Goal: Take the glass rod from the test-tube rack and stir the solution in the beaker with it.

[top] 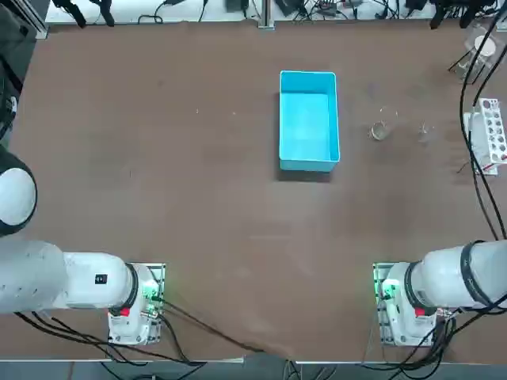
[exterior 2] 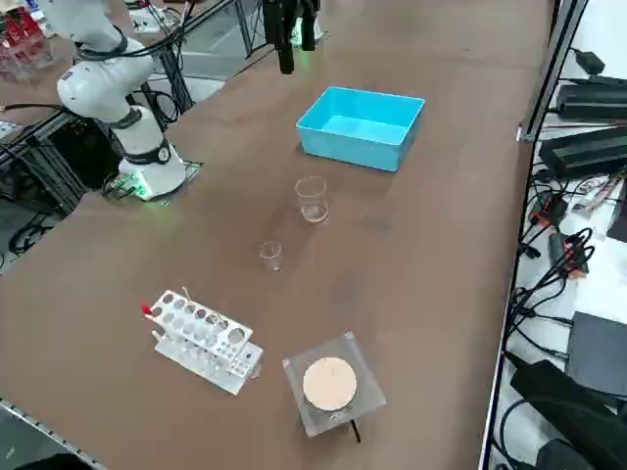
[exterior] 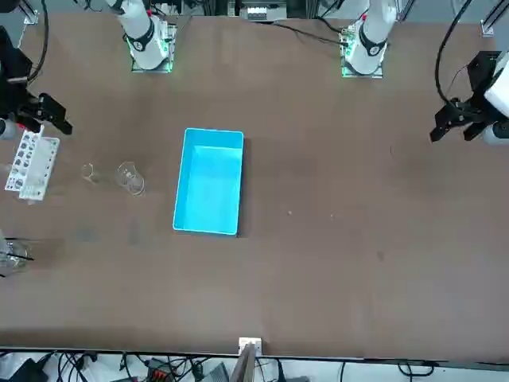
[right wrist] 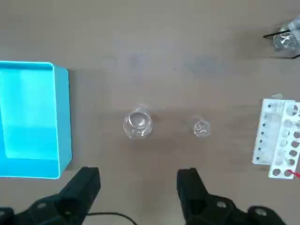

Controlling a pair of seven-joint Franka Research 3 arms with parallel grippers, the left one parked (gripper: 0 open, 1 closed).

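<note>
The beaker stands upright on the brown table, to the right of the blue tray in the top view. Any solution in the beaker is too clear to make out. The white test-tube rack with red marks lies near the table's right edge, also seen in the wrist view. I cannot pick out the glass rod in it. My right gripper hangs high above the table on the robot's side of the beaker. It is open, with nothing between its fingers.
A smaller clear glass vessel stands between the beaker and the rack. A square clear stand with a round tan disc sits beyond the rack at the far right corner. Cables hang along the table's right edge.
</note>
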